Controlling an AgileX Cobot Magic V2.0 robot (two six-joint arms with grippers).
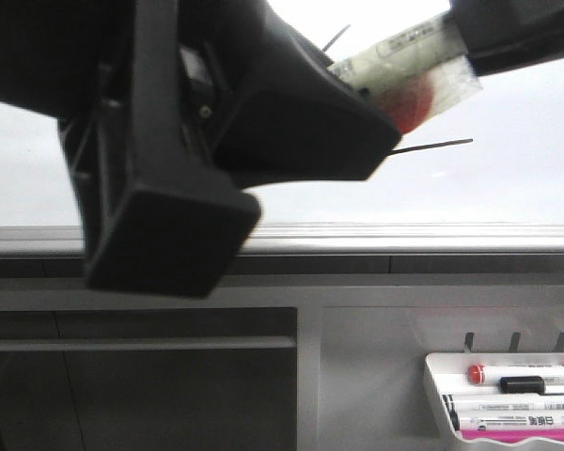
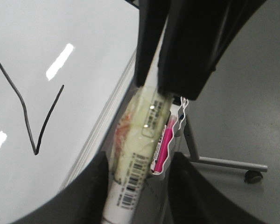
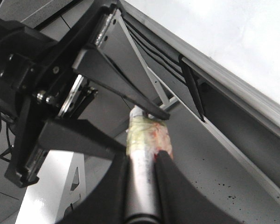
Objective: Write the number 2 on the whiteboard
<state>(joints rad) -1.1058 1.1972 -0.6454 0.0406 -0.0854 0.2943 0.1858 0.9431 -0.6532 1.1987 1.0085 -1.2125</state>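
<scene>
The whiteboard [image 1: 508, 178] fills the back; it also shows in the left wrist view [image 2: 60, 28] and the right wrist view [image 3: 233, 32]. Thin black strokes of the number 2 [image 2: 35, 135] lie on it, partly hidden in the front view [image 1: 437, 145] by the arms. My right gripper [image 1: 508, 38] [image 3: 141, 163] is shut on a white marker [image 1: 404, 56] [image 3: 142, 135] wrapped in yellowish tape with a red stain. My left gripper [image 1: 291, 141] [image 2: 140, 196] is open, its fingers apart on both sides of the marker's [image 2: 144, 121] other end.
A small white tray [image 1: 437, 376] with several markers, one with a pink cap, hangs below the board at the right. The board's grey metal lower edge [image 1: 404, 235] runs across. A wheeled stand leg [image 2: 228, 163] rests on the floor.
</scene>
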